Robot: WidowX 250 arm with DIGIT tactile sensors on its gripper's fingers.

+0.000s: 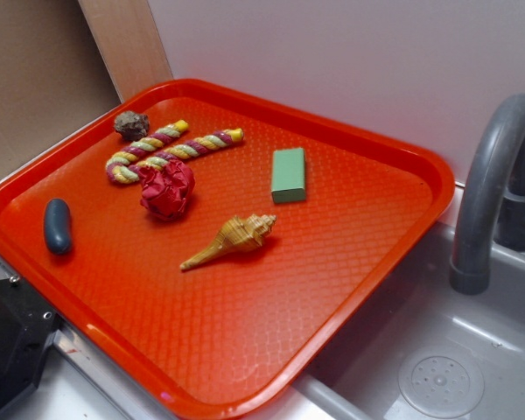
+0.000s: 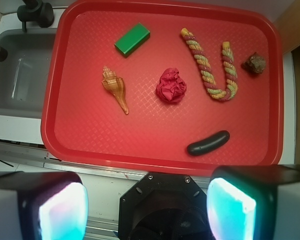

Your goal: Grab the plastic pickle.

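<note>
Toy kitchen: grey sink (image 1: 437,367); faucet (image 1: 490,184); red tray (image 1: 271,350)

Dark blue-grey pickle (image 1: 57,226), red tray (image 1: 350,262)

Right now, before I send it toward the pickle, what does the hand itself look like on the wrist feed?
The hand has two blocky black fingers with pale pads glowing cyan-white on their inner faces. Between them sits a black round mount with small screws. The exterior view shows only a black body part with screws.
</note>
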